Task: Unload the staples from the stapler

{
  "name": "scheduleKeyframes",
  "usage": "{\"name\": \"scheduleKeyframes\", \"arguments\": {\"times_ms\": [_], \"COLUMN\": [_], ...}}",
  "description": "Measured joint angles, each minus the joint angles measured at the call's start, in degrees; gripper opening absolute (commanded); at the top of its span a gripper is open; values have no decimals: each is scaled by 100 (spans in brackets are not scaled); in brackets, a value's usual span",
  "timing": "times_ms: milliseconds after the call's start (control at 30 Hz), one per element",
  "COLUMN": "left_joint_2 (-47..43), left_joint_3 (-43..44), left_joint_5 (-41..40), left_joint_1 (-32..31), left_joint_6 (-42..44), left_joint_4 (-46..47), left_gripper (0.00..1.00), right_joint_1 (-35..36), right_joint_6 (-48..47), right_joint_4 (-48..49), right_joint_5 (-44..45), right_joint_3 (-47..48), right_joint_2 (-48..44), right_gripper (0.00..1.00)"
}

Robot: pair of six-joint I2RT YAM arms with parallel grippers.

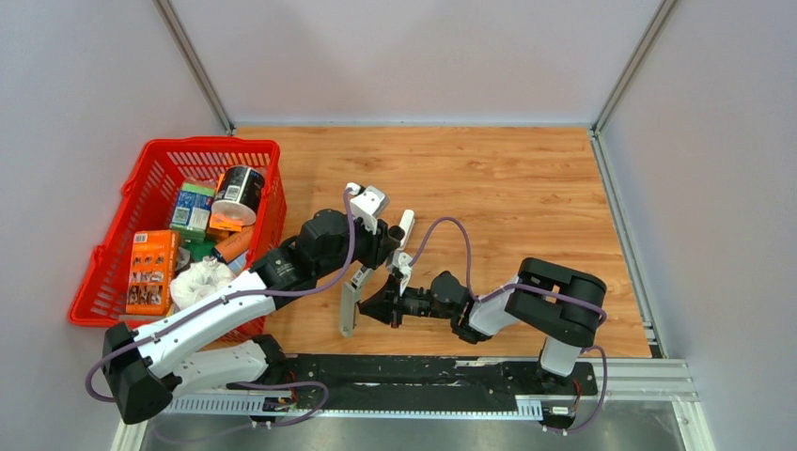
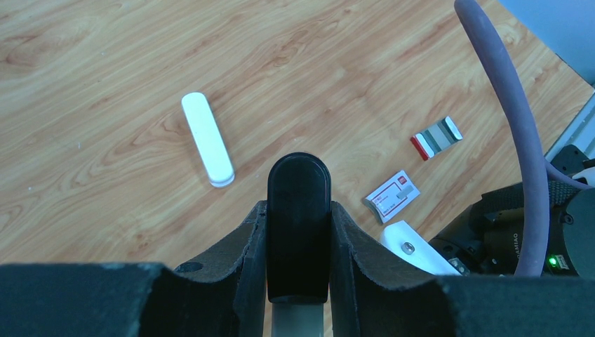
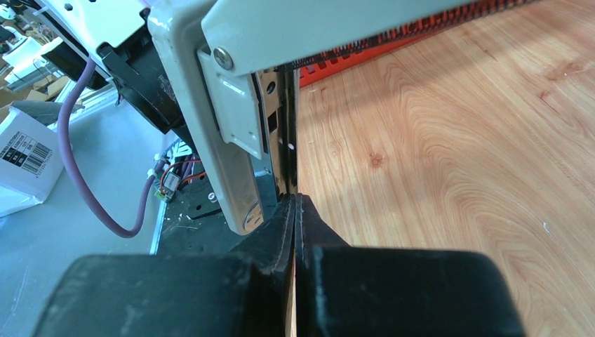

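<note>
Stapler [image 1: 350, 310]: one, held up off the table, right of the red basket [image 1: 211, 143].
Left gripper [image 2: 298, 208]: one, a quarter open, clamped on the stapler's black-tipped bar.
Right gripper [image 3: 295, 205]: one, fully closed beside the stapler; whether it holds anything is unclear.
Red-and-white box [image 2: 391, 196]: one.

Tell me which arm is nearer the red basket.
Left. The left arm passes the near right corner of the basket; the right arm sits well off to its right.
</note>
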Motion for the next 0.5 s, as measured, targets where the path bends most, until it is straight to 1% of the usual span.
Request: {"name": "scheduleKeyframes", "arguments": {"times_ms": [267,367,500], "left_joint_2": [-17,-105,-260], "left_joint_3": [92,136,236], "left_joint_5": [118,227,387], "left_joint_1": [13,9,2], "left_joint_6": [17,35,90], "left_joint_4": [-116,-190,-446], "left_gripper": [0,0,0], "right_joint_1": [-2,-22,-52], "right_joint_6": [-31,-120,-352], "right_joint_4": [-92,-341,-925], "right_joint_5": [55,203,479], "right_joint_3": [-20,-103,-157], "right_joint_2": [-107,-468,-1220], "right_gripper": [0,0,0]}}
